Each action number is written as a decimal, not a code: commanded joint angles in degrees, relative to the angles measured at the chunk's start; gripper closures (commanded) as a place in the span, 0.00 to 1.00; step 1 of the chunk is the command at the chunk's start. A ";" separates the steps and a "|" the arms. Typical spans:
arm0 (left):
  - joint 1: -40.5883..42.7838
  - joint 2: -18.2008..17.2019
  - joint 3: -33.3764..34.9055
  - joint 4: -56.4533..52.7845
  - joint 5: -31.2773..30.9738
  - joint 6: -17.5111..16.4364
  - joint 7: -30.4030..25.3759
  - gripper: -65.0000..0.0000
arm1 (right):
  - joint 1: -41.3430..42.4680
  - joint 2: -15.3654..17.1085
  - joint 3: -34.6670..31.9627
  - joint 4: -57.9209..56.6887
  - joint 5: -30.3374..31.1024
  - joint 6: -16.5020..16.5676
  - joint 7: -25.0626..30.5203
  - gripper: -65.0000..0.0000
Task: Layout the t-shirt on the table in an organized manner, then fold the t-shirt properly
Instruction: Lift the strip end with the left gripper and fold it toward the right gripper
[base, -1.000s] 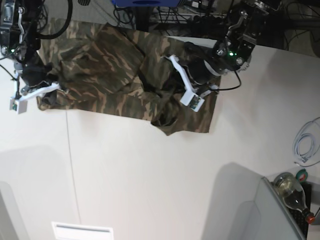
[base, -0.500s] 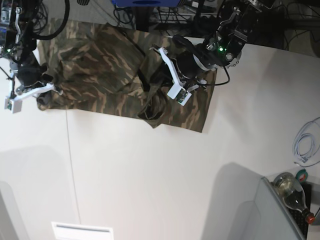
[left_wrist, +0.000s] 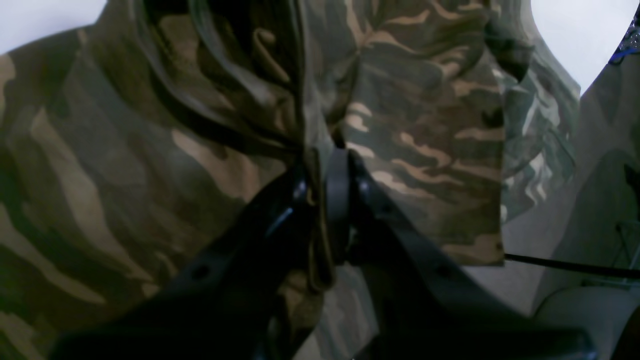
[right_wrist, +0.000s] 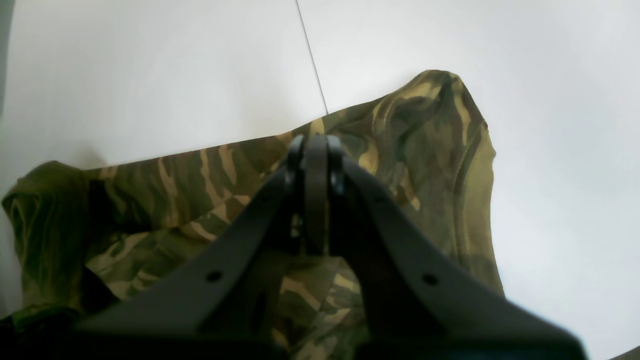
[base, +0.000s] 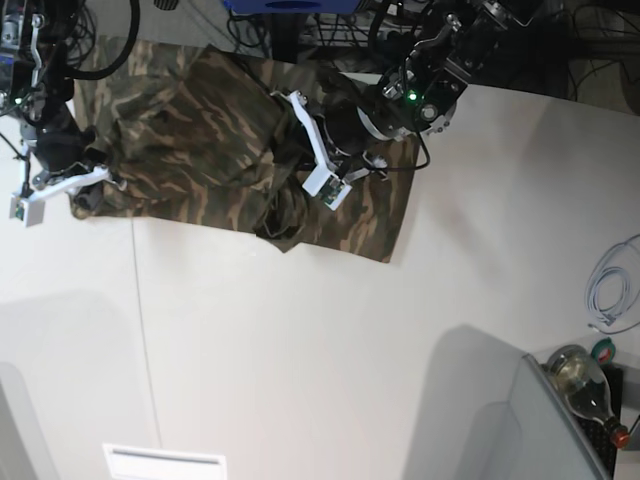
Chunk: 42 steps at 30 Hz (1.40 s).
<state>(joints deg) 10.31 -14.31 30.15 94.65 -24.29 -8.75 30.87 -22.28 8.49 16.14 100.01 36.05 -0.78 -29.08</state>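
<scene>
The t-shirt (base: 230, 150) lies bunched along the worktop's (base: 330, 370) far edge; both arms' jaws pinch it, and the near worktop is bare.

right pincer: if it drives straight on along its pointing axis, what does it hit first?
The shirt: the right pincer is already shut on its fold. Just past that edge lies bare table; depth is unclear, so probably cloth, then tabletop.
</scene>
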 joint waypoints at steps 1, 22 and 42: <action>-0.42 0.37 0.22 0.51 -0.80 -0.26 -1.20 1.00 | 0.17 0.61 0.25 0.78 0.65 0.56 1.26 0.99; 0.02 0.02 1.63 0.16 -0.80 -0.26 -1.20 1.00 | 0.35 0.52 0.17 0.78 0.65 0.56 1.26 0.99; -1.21 -0.77 4.88 0.34 -1.07 -0.26 -1.20 0.54 | 0.17 0.34 -0.01 0.78 0.65 0.56 1.26 0.99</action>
<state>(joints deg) 9.74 -15.40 35.16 93.62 -24.53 -8.80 30.89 -22.26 8.34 15.94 100.01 36.05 -0.78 -29.10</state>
